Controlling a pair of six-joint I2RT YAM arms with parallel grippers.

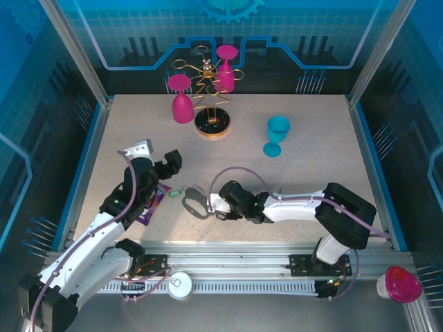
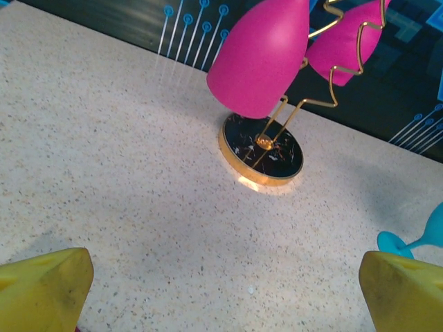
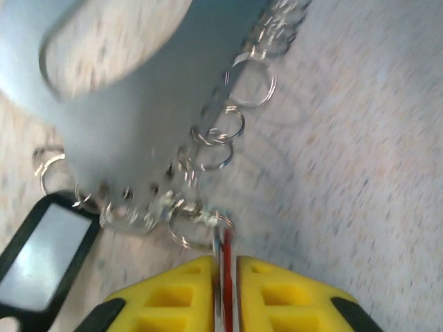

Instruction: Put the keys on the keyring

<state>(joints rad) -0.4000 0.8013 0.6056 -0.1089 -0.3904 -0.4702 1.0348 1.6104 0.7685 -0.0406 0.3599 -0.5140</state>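
Note:
The keyring (image 1: 194, 204) is a grey oval loop lying on the table between the two arms, with a small green tag (image 1: 174, 194) at its left. In the right wrist view the keyring (image 3: 131, 104) looks large and blurred, and a chain of small rings (image 3: 221, 131) hangs from it. My right gripper (image 3: 225, 277) has its yellow pads (image 3: 187, 290) close together on the red key (image 3: 225, 259), which hangs from the last ring. From above, the right gripper (image 1: 216, 205) sits at the keyring's right end. My left gripper (image 1: 156, 158) hovers to the left, open, with bare table between its fingers (image 2: 48, 283).
A gold stand (image 1: 211, 121) with pink goblets (image 1: 182, 97) is at the back centre. A blue goblet (image 1: 277, 135) stands to its right. A purple packet (image 1: 154, 204) lies under the left arm. A black-framed tag (image 3: 45, 259) lies beside the keyring.

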